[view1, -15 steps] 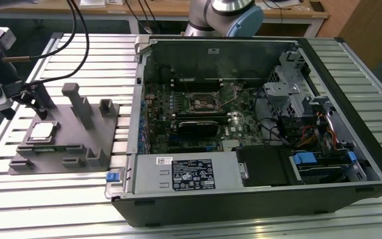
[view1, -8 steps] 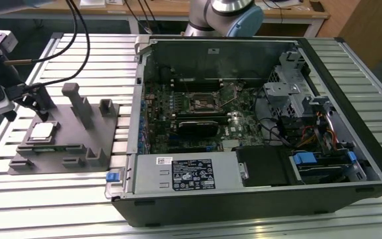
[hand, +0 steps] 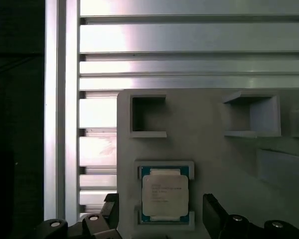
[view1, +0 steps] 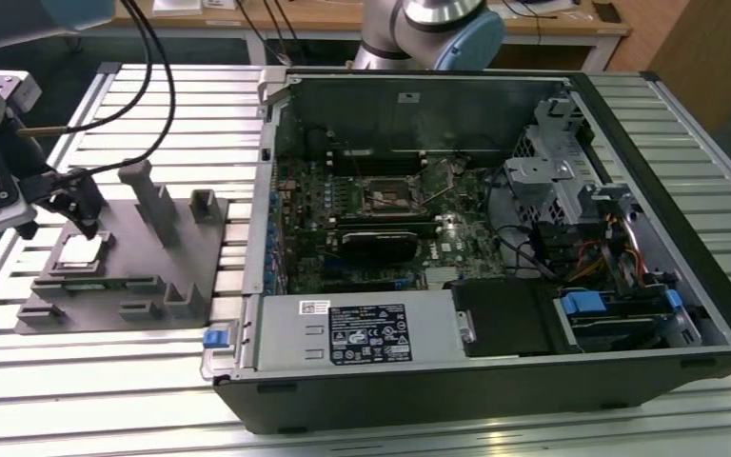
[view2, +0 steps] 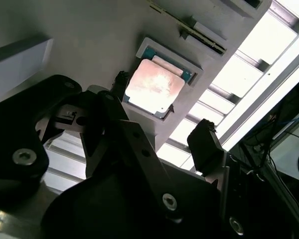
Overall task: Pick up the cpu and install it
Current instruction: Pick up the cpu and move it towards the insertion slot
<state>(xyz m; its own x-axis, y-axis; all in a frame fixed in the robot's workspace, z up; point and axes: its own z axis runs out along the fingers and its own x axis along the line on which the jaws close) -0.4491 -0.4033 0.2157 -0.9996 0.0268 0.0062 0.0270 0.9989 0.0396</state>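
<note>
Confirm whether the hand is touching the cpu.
Apart. The first wrist view shows grey fixture between the cpu and each finger of the open hand.

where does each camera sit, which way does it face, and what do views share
Exterior view: off the arm, raised, looking down on the open computer case and grey fixture; the gripper hangs over the cpu at the exterior view's left.
First wrist view: on the wrist, facing about straight down on the fixture; fingers flank the cpu.
Second wrist view: on the wrist, looking obliquely past the gripper's links at the cpu.
Shared: all show the cpu in its fixture pocket.
</note>
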